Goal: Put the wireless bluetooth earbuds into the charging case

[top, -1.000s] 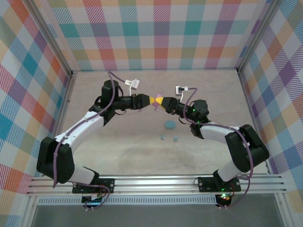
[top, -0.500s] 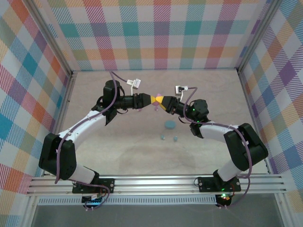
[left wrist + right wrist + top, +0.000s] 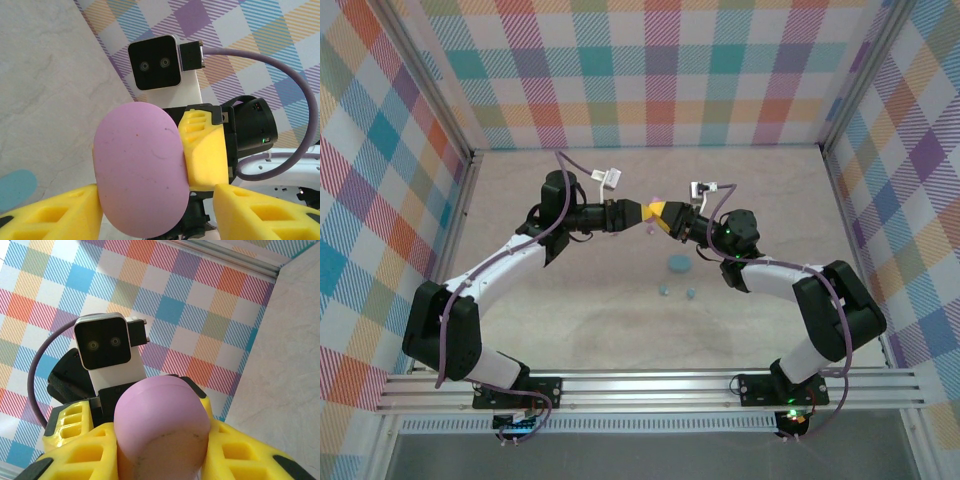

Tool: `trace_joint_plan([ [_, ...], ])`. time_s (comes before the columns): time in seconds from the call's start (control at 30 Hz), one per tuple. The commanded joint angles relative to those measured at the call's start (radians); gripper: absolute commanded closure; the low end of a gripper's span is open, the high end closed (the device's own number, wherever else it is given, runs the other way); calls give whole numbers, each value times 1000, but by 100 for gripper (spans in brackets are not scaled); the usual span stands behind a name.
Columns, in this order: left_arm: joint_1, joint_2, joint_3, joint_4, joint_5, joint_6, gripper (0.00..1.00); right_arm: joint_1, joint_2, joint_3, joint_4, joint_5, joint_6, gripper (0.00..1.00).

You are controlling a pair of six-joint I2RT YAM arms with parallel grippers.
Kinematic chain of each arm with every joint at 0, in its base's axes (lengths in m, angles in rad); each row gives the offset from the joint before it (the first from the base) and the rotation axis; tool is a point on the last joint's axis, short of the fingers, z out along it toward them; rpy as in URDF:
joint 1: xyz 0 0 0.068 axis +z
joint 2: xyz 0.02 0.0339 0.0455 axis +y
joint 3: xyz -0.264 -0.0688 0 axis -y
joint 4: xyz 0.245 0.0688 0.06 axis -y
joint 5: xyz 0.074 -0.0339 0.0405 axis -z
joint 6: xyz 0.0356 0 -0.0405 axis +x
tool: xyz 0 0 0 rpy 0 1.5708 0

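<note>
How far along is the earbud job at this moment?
Done: no earbud visibly seated yet. In hand: the right gripper clamps the pink case in mid-air, the left gripper at it, its grip unclear. Left: two blue earbuds and the blue case lie loose on the table.

On the left wrist view I record the pink case reaching almost to the bottom edge, and the blue case clipped at the left edge. On the right wrist view the pink case's base and the fingers of the right end effector leave the frame below. From overhead, the light blue earbuds are specks; I cannot judge their orientation.
</note>
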Motion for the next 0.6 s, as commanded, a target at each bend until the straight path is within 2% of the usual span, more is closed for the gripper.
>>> trace_joint_plan([
  [0.0,-14,-1,1,44,42,-4,43,4,-10,12,-13,29,15,76],
  [0.2,-14,17,-4,61,40,-15,53,6,-13,26,-15,7,21,75],
  [0.3,-14,22,2,71,39,-24,62,8,-13,25,-20,-2,18,73],
  [0.47,-14,22,12,64,31,-28,85,9,-21,19,-17,-13,16,60],
  [0.57,-13,21,16,56,33,-30,89,9,-31,15,-9,-17,13,53],
])
